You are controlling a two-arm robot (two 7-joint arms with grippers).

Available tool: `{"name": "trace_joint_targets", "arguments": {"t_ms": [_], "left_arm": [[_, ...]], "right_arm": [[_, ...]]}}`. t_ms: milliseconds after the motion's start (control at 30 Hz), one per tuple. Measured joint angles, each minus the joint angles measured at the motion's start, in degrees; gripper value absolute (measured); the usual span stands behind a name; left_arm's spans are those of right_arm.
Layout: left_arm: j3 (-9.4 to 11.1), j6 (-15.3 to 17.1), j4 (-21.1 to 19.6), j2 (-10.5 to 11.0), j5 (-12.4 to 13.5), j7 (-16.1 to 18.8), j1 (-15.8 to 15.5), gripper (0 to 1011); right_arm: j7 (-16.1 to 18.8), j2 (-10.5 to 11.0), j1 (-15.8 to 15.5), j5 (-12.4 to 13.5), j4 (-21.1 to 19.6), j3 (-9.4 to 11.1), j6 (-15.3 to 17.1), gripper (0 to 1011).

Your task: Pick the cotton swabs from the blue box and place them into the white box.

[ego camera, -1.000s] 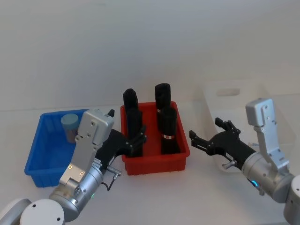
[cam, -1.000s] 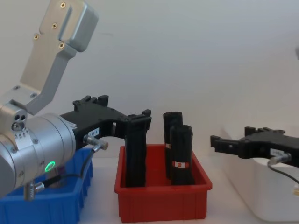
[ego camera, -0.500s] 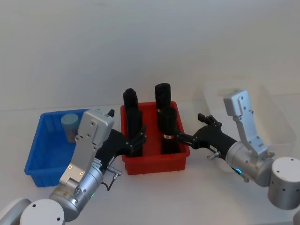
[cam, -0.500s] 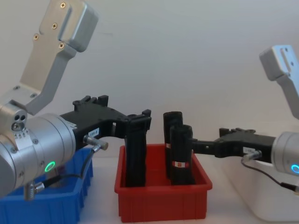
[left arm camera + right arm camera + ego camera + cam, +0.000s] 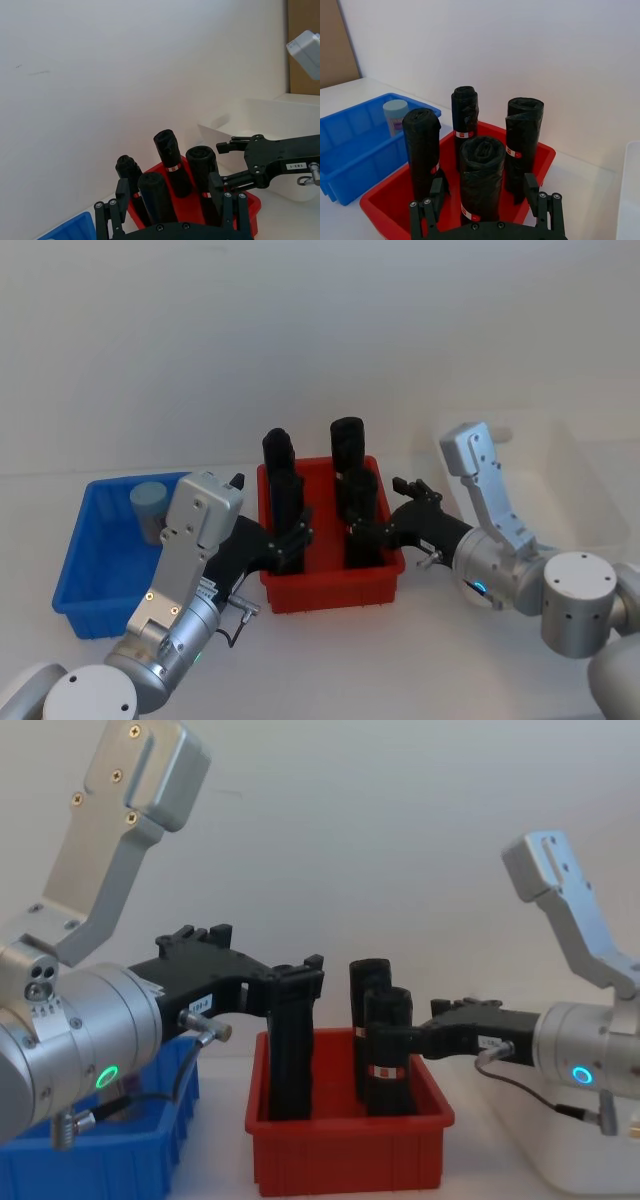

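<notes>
One clear lidded cotton-swab jar [image 5: 150, 508] upright in the bright blue ribbed bin [image 5: 88, 570], left of frame; glossy white tub [image 5: 580, 502] far right. Four black cylinders [image 5: 482, 172] in the centre red bin [image 5: 330, 585]. Left gripper [image 5: 293, 543] and right gripper [image 5: 368, 532] both spread wide, each straddling a front black cylinder, gripping nothing.

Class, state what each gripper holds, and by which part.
Nothing yet: the left gripper and right gripper, both open, each straddle a black roll in the red bin.
</notes>
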Motion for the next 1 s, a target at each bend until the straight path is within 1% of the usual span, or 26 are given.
{"name": "trace_joint_targets", "arguments": {"t_ms": [67, 100, 300, 367, 400, 467, 500, 600, 667, 700, 733, 767, 867, 900, 933, 1000], "left_arm": [[0.0, 0.0, 0.0, 0.0, 0.0, 0.0, 0.0, 1003], [0.0, 0.0, 0.0, 0.0, 0.0, 0.0, 0.0, 1003], [0.0, 0.0, 0.0, 0.0, 0.0, 0.0, 0.0, 1003], [0.0, 0.0, 0.0, 0.0, 0.0, 0.0, 0.0, 1003], [0.0, 0.0, 0.0, 0.0, 0.0, 0.0, 0.0, 1003], [0.0, 0.0, 0.0, 0.0, 0.0, 0.0, 0.0, 1003], [0.0, 0.0, 0.0, 0.0, 0.0, 0.0, 0.0, 1003], [0.0, 0.0, 0.0, 0.0, 0.0, 0.0, 0.0, 1003], [0.0, 0.0, 0.0, 0.0, 0.0, 0.0, 0.0, 1003], [0.0, 0.0, 0.0, 0.0, 0.0, 0.0, 0.0, 1003], [0.0, 0.0, 0.0, 0.0, 0.0, 0.0, 0.0, 1003], [0.0, 0.0, 0.0, 0.0, 0.0, 0.0, 0.0, 1003], [0.0, 0.0, 0.0, 0.0, 0.0, 0.0, 0.0, 1003], [0.0, 0.0, 0.0, 0.0, 0.0, 0.0, 0.0, 1003], [0.0, 0.0, 0.0, 0.0, 0.0, 0.0, 0.0, 1003], [0.0, 0.0, 0.0, 0.0, 0.0, 0.0, 0.0, 1003]], "right_arm": [[0.2, -0.5, 1.0, -0.2, 1.9, -0.2, -0.7, 1001], [0.2, -0.5, 1.0, -0.2, 1.9, -0.2, -0.7, 1001], [1.2, -1.6, 4.0, -0.8, 7.3, -0.5, -2.7, 1001], [1.5, -1.9, 4.5, -0.8, 8.4, -0.6, -3.2, 998], [1.9, -2.1, 5.1, -0.9, 9.5, -0.7, -3.8, 966], [2.2, -2.3, 5.7, -1.0, 10.7, -0.8, -4.3, 945], [2.4, -2.4, 6.0, -1.0, 11.2, -0.8, -4.6, 898], [3.1, -2.9, 7.1, -1.0, 13.3, -0.9, -5.7, 847], [3.8, -3.2, 7.9, -0.9, 15.0, -1.0, -6.6, 778], [4.1, -3.4, 8.5, -0.9, 16.1, -1.1, -7.1, 759], [4.1, -3.4, 8.5, -0.9, 16.1, -1.1, -7.1, 738], [4.4, -3.6, 9.0, -0.8, 17.1, -1.1, -7.6, 681], [5.0, -4.0, 9.8, -0.5, 18.8, -1.2, -8.7, 578], [5.1, -4.0, 10.0, -0.5, 19.1, -1.2, -8.9, 564], [5.3, -4.1, 10.2, -0.3, 19.7, -1.2, -9.2, 521], [5.4, -4.2, 10.5, -0.2, 20.2, -1.2, -9.5, 487]]}}
